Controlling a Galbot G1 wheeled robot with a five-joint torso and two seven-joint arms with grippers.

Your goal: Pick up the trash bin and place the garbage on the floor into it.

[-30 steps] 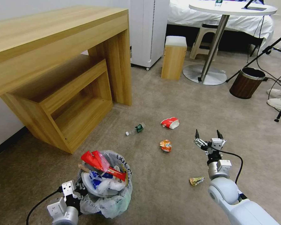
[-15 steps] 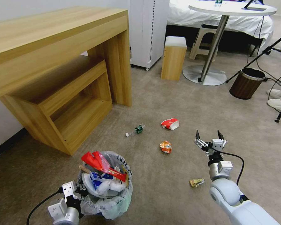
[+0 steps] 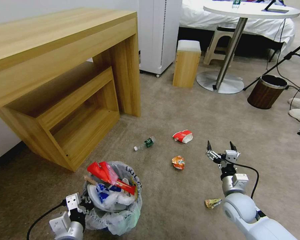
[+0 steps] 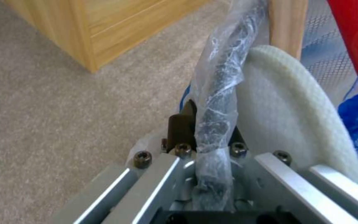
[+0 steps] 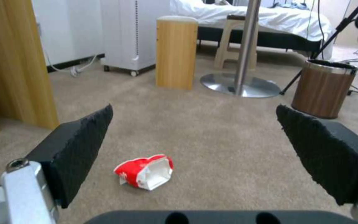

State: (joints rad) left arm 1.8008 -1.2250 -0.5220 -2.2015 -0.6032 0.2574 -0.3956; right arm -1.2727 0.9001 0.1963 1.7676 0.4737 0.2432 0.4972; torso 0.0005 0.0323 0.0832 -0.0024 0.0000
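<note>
Left hand (image 3: 85,204) sat low at the robot's left, clamped on the rim of the bin (image 3: 113,196). In the left wrist view the bag-wrapped rim (image 4: 218,102) ran down between the hand's metal jaws, pinched there. Bin upright, lined with a crinkly whitish bag, already stuffed: red wrapper (image 3: 105,171), blue-white wrapper (image 3: 101,195), a white slipper (image 4: 295,118) pressed against the inside wall, a wooden stick (image 3: 89,180) poking out at the rim.

Right hand (image 3: 219,149) was held out over the floor (image 3: 176,110) on the robot's right, fingers (image 5: 77,149) spread wide, nothing between them. In the right wrist view the red carton (image 5: 145,172) lay on the carpet ahead, framed in the gap between the two black pads, open mouth turned toward the camera.

Litter on the floor: red carton (image 3: 182,136) lying on its side; green-label bottle (image 3: 145,143) to its left, also on its side, cap end pointing toward the desk (image 3: 56,50); orange wrapper (image 3: 178,162) nearer the robot, between bin and right hand; a small yellowish wrapper (image 3: 212,202) just beside the right arm's wrist.

Behind: a wood stool (image 3: 186,63), a round table's metal foot (image 3: 220,83), a brown bin (image 3: 266,91), well apart from the litter.
</note>
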